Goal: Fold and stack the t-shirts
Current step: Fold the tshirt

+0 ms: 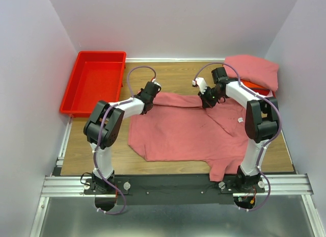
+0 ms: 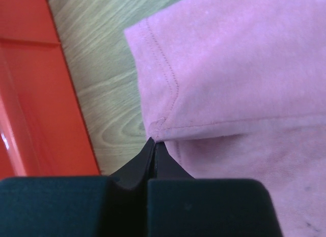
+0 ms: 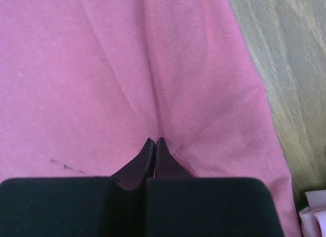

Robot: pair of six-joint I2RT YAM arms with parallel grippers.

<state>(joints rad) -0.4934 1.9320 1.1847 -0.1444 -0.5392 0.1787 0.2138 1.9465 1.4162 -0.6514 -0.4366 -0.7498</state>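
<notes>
1. A wood-grain table [image 1: 173, 76] stands between plain pale walls [image 1: 178, 23], with a metal rail [image 1: 178, 185] along its near edge.
2. The salmon-pink t-shirt [image 1: 183, 130] lies spread across the middle of the table, mostly flat. A small white neck tag [image 1: 239, 120] shows toward its right side.
3. At the shirt's far left corner, the left gripper [image 2: 154, 148] has its fingers pressed together, tips against the stitched hem corner. Whether cloth is caught between them cannot be told.
4. Further right along the far edge, the right gripper [image 3: 154, 145] is clamped on the same shirt, and creases fan out from its tips.
5. In the far right corner, a folded pink t-shirt [image 1: 252, 69] rests on an orange-red t-shirt [image 1: 253, 85], of which only an edge shows.
6. The red plastic bin [image 1: 99, 54] sits at the table's far left corner, its bare red floor in view.
</notes>
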